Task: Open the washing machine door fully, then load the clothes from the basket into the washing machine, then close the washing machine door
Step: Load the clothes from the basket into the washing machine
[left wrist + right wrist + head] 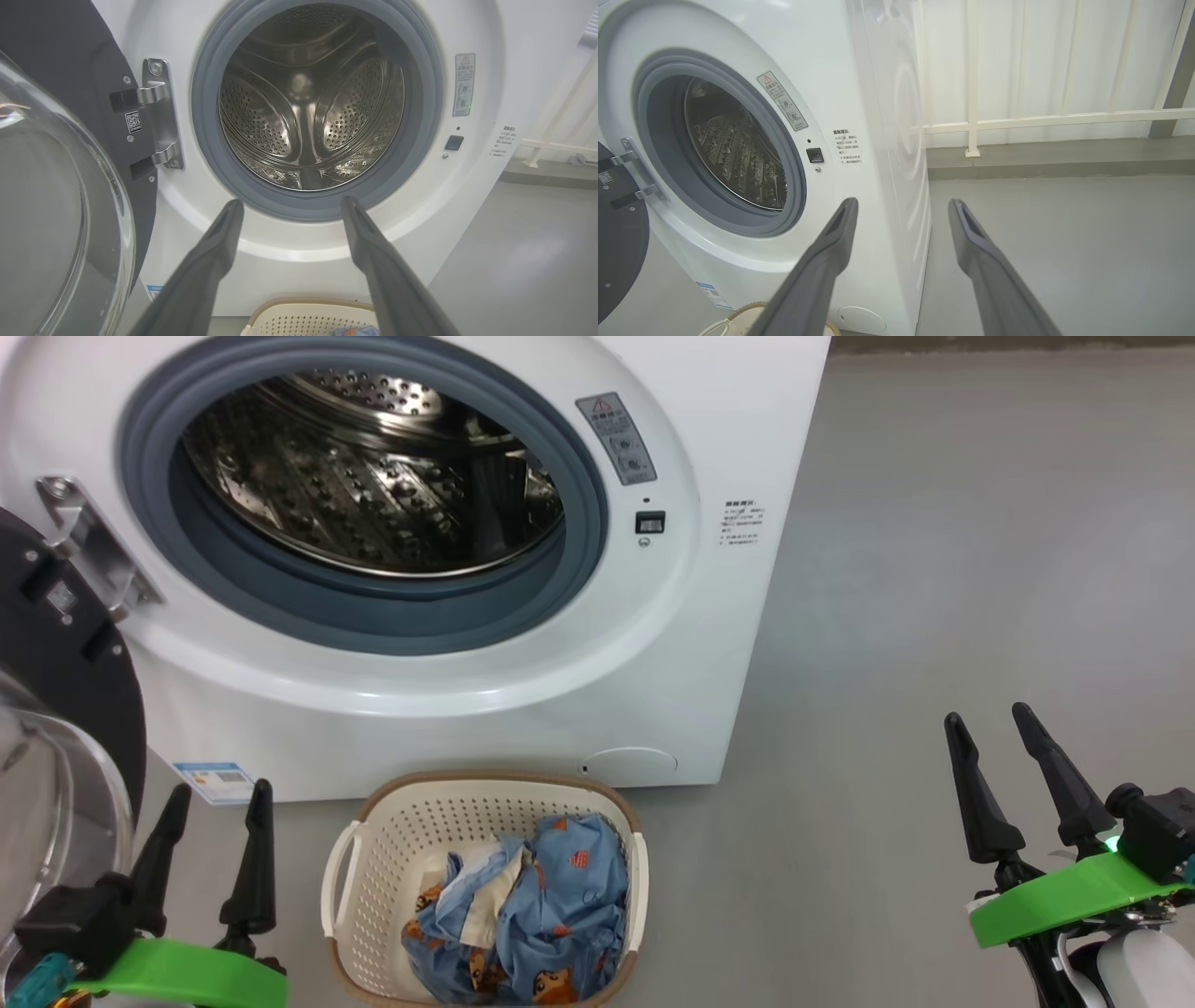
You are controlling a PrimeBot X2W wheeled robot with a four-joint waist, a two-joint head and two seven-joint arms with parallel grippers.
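Basket (485,777) sits just before open washing machine (738,448).

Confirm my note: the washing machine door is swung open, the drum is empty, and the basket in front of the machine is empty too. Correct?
Wrong on the basket: the head view shows the clothes lying in it. The washing machine door is swung open and the drum is empty, as noted.

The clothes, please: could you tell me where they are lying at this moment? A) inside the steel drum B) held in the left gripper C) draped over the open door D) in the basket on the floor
D: the clothes lie bunched in the basket in front of the washing machine.
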